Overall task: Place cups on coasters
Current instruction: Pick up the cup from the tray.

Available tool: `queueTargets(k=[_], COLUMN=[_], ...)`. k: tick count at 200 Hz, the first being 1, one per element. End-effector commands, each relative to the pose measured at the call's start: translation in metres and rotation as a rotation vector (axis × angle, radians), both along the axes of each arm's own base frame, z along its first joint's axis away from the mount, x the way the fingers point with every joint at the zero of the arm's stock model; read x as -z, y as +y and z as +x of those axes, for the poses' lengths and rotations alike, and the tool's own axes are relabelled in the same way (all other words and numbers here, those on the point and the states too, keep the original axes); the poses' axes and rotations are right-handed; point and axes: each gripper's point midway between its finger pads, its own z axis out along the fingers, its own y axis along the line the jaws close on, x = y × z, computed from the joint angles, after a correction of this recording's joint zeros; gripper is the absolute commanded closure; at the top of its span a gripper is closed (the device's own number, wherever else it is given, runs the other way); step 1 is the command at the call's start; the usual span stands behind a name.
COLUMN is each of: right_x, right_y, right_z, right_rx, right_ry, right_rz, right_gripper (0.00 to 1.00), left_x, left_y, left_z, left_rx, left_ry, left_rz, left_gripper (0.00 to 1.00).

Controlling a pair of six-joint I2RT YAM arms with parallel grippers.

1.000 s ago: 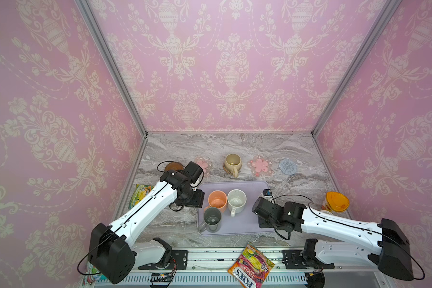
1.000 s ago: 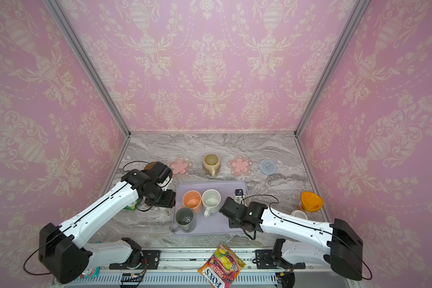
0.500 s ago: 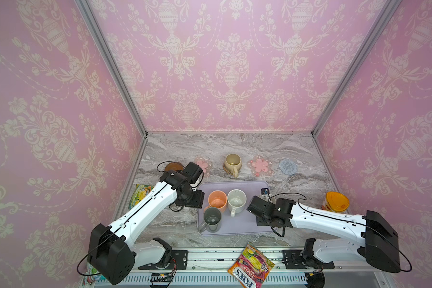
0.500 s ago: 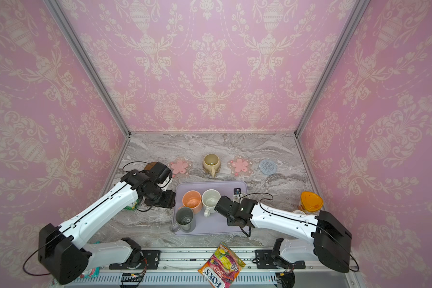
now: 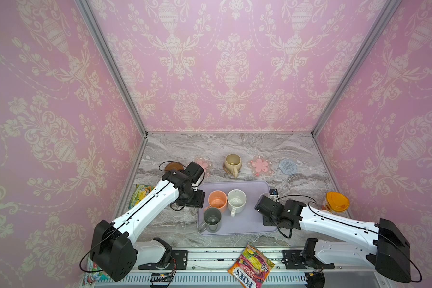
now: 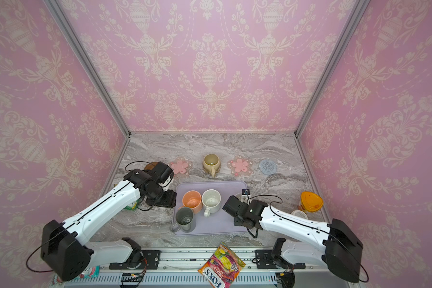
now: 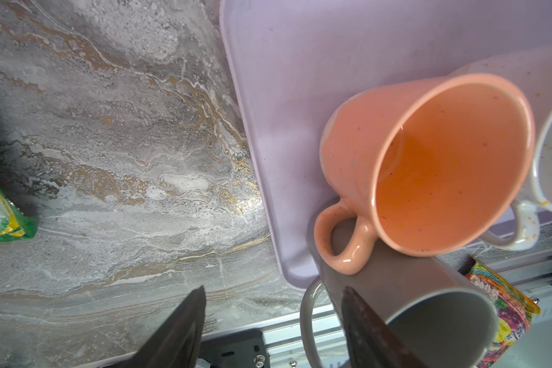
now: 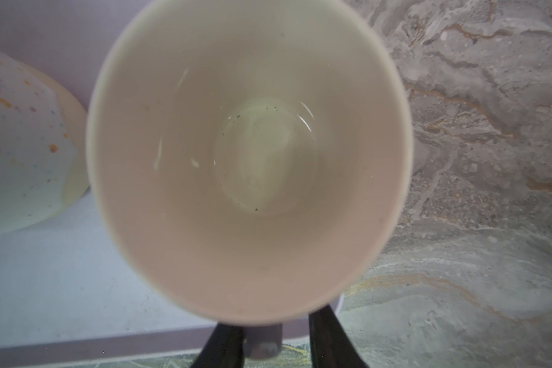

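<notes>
Left edge of the table: green snack packet [image 5: 141, 194], lying flat.

Back row, from the left:
- brown disc coaster [image 5: 171, 165], bare, partly behind the left arm
- left pink-flower coaster [image 5: 205, 164], bare
- beige mug [image 5: 232, 162], upright on a woven coaster [image 5: 225, 170] that shows only at its edge, handle toward the front; what sits at its bottom is too small to tell
- right pink-flower coaster [image 5: 260, 165], bare
- blue knitted coaster [image 5: 287, 166], bare

Left gripper [image 5: 197, 199] hangs just beside the left edge of the lavender tray [image 5: 245, 224]. In the wrist view its jaws stand wide with nothing between them. One finger is over the marble, the other in front of the grey-green mug.

Tray, mid-table, holds four mugs, all upright:
- peach mug [image 5: 217, 199], left half, empty
- grey-green mug [image 5: 212, 219], front-left corner, touching the peach mug's handle; contents unclear
- speckled white mug [image 5: 236, 198], just beside the peach mug
- lavender mug [image 8: 249, 153], by the right edge, mostly hidden under the right arm in both top views; its white inside holds only a few dark specks

Right gripper [image 8: 270, 331]: its jaws are narrow and straddle the lavender mug's handle. Whether they pinch it cannot be told.

Right edge of the table: orange-lidded container [image 5: 336, 202], lid on.

Front rail: FOXS candy bag [image 5: 251, 265].
</notes>
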Motion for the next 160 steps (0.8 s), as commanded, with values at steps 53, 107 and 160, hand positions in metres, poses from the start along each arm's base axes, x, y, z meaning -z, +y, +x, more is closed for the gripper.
queueTargets(k=[53, 107, 160], right_x=[0.009, 0.003, -0.031], right_y=[0.011, 0.011, 0.008], right_z=[0.006, 0.012, 0.027], right_rx=[-0.051, -0.071, -0.102], right_ry=[0.016, -0.014, -0.11], right_rz=[-0.014, -0.033, -0.042], right_gripper=[0.8, 1.0, 1.0], left_x=[0.007, 0.008, 0.005], left_y=[-0.004, -0.004, -0.003], left_z=[-0.003, -0.002, 0.002], left_rx=[0.019, 0.019, 0.012], left_ry=[0.02, 0.027, 0.01], left_rz=[-0.008, -0.003, 0.004], left_gripper=[0.3, 0.3, 0.31])
